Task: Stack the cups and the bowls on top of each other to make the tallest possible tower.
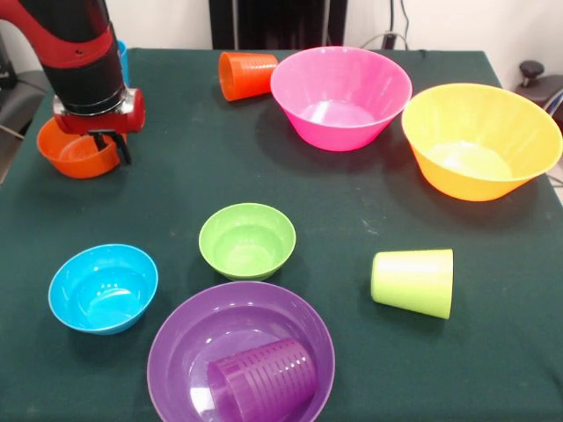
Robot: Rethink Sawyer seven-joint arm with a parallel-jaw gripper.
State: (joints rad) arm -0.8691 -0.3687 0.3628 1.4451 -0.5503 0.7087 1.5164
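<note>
My gripper [111,146] hangs at the far left over the right rim of the small orange bowl [70,151]. Its two dark fingertips stand apart, one on each side of the rim. The small green bowl [246,239] and the small blue bowl [103,287] sit apart near the front. The purple cup [262,378] lies on its side in the wide purple bowl [180,330]. The lime cup [413,281] and the orange cup [246,75] lie on their sides. A sliver of the blue cup [123,61] shows behind the arm. Nothing is stacked.
The large pink bowl [341,97] and the large yellow bowl [479,141] stand upright at the back right. The dark green table [352,220] has open cloth in its middle. A black object [530,70] sits off the table's right edge.
</note>
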